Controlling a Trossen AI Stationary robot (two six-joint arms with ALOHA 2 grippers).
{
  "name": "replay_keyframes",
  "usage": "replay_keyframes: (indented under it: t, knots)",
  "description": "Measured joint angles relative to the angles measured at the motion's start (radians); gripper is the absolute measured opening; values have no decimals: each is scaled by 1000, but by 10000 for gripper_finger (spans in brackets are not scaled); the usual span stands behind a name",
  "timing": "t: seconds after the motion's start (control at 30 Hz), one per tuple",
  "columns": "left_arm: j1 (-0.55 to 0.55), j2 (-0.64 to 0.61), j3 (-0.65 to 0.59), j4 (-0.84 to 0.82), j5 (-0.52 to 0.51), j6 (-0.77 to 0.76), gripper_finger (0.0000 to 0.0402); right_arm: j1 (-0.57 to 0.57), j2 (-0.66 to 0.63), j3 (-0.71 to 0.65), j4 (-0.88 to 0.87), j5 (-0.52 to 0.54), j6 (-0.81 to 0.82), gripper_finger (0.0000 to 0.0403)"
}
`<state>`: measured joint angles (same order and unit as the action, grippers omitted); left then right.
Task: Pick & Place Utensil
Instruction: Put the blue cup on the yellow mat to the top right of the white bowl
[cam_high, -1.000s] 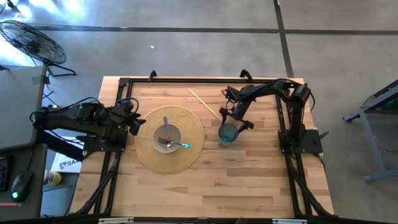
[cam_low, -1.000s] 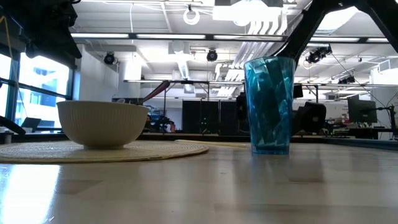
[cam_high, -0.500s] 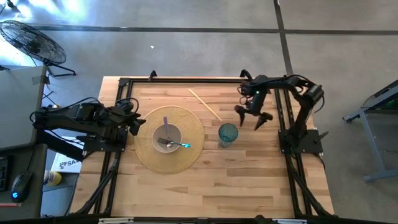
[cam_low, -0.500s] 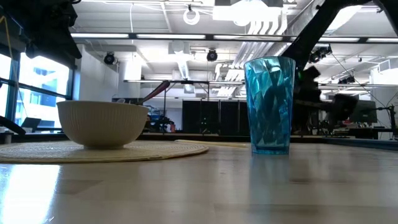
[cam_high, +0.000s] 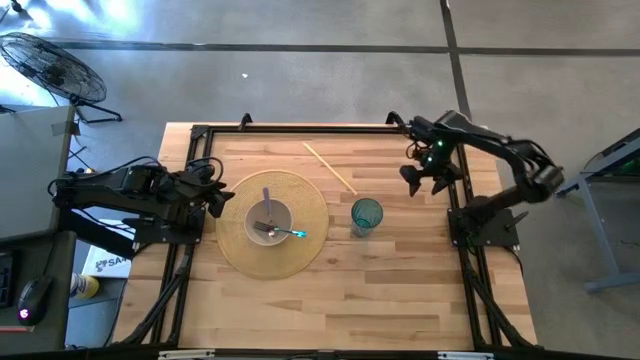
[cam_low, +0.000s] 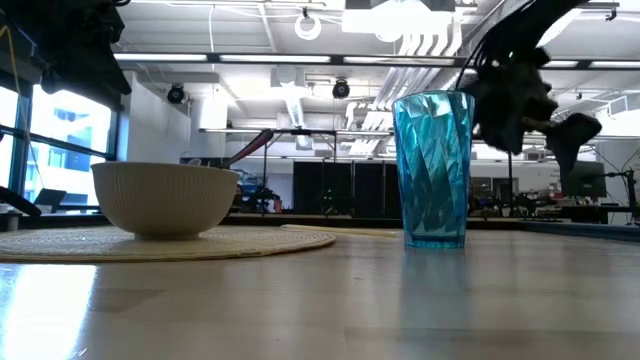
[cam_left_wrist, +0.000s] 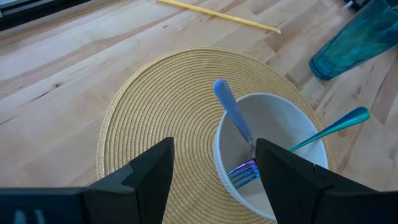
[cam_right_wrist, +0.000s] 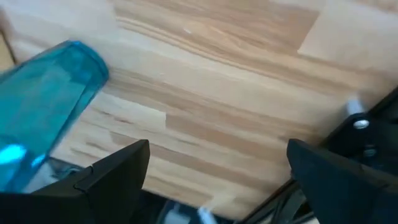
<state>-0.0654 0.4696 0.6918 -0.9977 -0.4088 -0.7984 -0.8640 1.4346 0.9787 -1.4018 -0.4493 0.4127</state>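
A white bowl (cam_high: 270, 221) stands on a round woven placemat (cam_high: 300, 195); in the left wrist view the bowl (cam_left_wrist: 280, 118) holds a blue-handled utensil (cam_left_wrist: 231, 109) and an iridescent fork (cam_left_wrist: 323, 127), both leaning on its rim. A blue faceted cup (cam_high: 366, 216) stands upright on the table right of the mat. A thin wooden stick (cam_high: 328, 165) lies near the far edge. My left gripper (cam_high: 222, 199) hovers open at the mat's left side. My right gripper (cam_high: 428, 181) is open and raised near the table's right edge, right of the cup.
Black metal frame rails (cam_high: 459, 200) run along the table's left, right and far sides. Bare wood (cam_high: 330, 300) spreads over the near half. A floor fan (cam_high: 55, 70) stands beyond the far left corner.
My right gripper has drawn back from the blue cup, rising and swinging toward the table's right edge and slightly toward the far side, fingers open throughout. The cup stays upright where it was. The left arm has kept still.
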Motion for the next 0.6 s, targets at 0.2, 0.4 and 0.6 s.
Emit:
replay_keyframes:
  t: [0.2,0.4,0.6]
  knots:
    - [0,0,0,0,0,0,223,109,-168,0,1,127,-3,373]
    - [0,0,0,0,0,0,223,333,-267,0,53,173,72,373]
    - [0,0,0,0,0,0,223,605,-285,-4,117,269,148,373]
